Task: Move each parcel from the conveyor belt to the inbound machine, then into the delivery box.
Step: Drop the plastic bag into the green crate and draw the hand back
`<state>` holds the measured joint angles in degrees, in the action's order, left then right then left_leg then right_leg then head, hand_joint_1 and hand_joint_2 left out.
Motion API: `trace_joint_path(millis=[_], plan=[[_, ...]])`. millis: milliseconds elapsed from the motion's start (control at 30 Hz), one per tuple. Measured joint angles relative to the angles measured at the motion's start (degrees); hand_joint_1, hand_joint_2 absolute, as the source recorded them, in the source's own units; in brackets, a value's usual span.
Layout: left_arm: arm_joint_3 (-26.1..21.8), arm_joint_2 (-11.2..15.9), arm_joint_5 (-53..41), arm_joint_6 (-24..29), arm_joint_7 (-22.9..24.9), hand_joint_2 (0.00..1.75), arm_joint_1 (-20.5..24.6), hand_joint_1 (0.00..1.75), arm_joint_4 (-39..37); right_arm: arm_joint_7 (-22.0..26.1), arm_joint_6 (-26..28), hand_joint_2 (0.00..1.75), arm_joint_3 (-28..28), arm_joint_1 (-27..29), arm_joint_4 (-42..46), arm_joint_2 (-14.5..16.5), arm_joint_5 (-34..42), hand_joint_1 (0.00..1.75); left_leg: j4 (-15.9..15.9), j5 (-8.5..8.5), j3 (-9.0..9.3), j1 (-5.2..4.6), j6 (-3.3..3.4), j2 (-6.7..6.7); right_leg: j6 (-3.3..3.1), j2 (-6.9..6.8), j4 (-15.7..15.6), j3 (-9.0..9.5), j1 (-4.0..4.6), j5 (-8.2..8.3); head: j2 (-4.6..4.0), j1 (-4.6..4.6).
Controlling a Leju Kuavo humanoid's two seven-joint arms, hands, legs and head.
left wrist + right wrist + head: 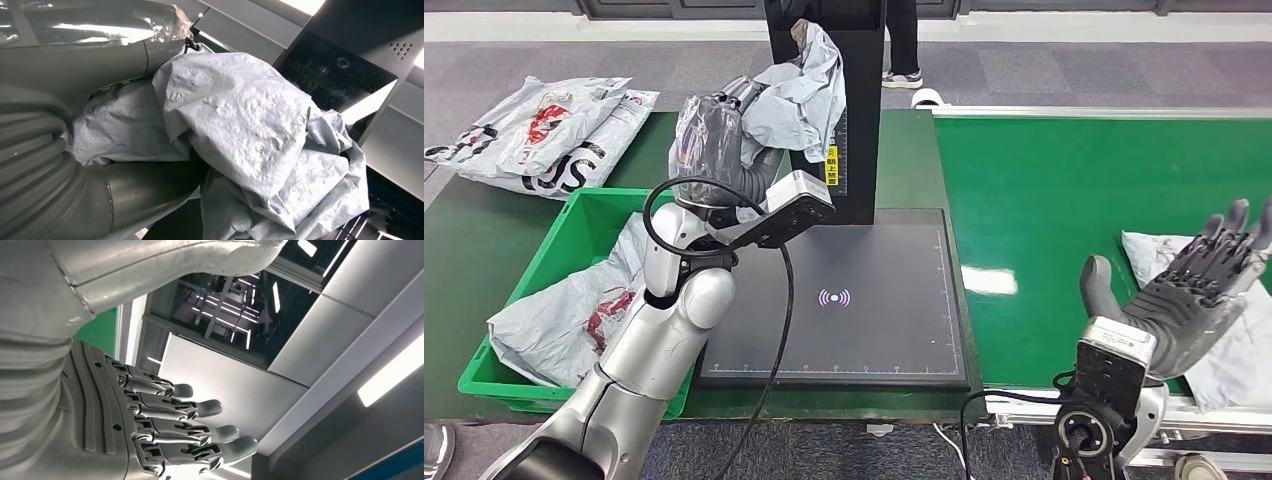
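My left hand (pixel 714 145) grips a crumpled grey parcel (pixel 799 90) and holds it up in the air, against the black post of the inbound machine (pixel 849 110) and above the back left of its dark scan pad (pixel 854 300). Close up, the grey parcel (pixel 250 140) bulges out past my thumb (pixel 145 185). My right hand (pixel 1189 295) is open, palm up, above the green conveyor belt (pixel 1064 200), with its fingers (pixel 185 425) spread and nothing in them. A white parcel (pixel 1224 330) lies on the belt under that hand.
A green delivery box (pixel 554 240) left of the pad holds a grey parcel (pixel 574 315). Several white printed bags (pixel 544 135) lie on the table behind it. A person's legs (pixel 904 40) stand behind the machine. A black cable (pixel 774 330) runs across the pad's left edge.
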<state>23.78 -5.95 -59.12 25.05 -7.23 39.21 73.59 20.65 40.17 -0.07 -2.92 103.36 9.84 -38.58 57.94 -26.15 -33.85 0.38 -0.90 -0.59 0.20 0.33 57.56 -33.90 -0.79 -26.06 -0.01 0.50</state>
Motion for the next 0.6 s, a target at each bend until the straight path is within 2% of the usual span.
trace_joint_path(millis=[367, 433, 500, 533, 600], plan=[[-0.2, 0.4, -1.0, -0.9, 1.0, 1.75, -0.2, 1.75, 0.1, -0.2, -0.1, 1.75, 0.0, 0.0, 0.0, 0.0, -0.1, 0.0, 0.0, -0.01, -0.11, 0.0, 0.0, -0.01, 0.0, -0.02, 0.0, 0.08, 0.0, 0.0, 0.01, 0.0], [-1.9, 3.8, -6.1, -2.8, 6.1, 1.75, -2.7, 1.75, 0.8, -1.2, -0.3, 1.75, 0.0, 0.5, 0.2, -0.1, -0.4, 0.0, -0.2, -0.21, -0.03, -0.06, -0.11, 0.13, -0.1, 0.12, 0.0, 0.37, -0.05, -0.14, 0.01, -0.07], [-7.2, 9.9, -11.8, -0.6, 12.4, 1.75, -7.2, 1.75, 0.1, -2.4, -0.3, 1.75, 0.0, 2.0, 1.0, -0.5, -0.5, 0.0, -0.4, -0.64, 0.69, -0.21, -0.37, 0.82, -0.32, 0.82, 0.0, 0.74, -0.15, -0.4, 0.01, -0.12], [-11.4, 12.8, -13.3, 2.1, 13.6, 1.75, -9.5, 1.75, -1.2, -2.7, -0.1, 1.75, 0.0, 2.9, 1.5, -0.7, -0.5, 0.0, -0.4, -0.8, 1.13, -0.21, -0.53, 1.28, -0.48, 1.29, 0.1, 0.75, -0.15, -0.44, 0.0, 0.0], [-20.1, 16.4, -15.0, 6.2, 11.2, 1.75, -12.7, 1.75, -3.8, -2.8, 0.0, 1.75, 0.0, 4.4, 2.4, -1.2, -0.4, 0.0, -0.4, -0.75, 1.35, 0.0, -0.68, 1.68, -0.66, 1.69, 0.1, 0.48, 0.02, -0.4, 0.0, 0.41]])
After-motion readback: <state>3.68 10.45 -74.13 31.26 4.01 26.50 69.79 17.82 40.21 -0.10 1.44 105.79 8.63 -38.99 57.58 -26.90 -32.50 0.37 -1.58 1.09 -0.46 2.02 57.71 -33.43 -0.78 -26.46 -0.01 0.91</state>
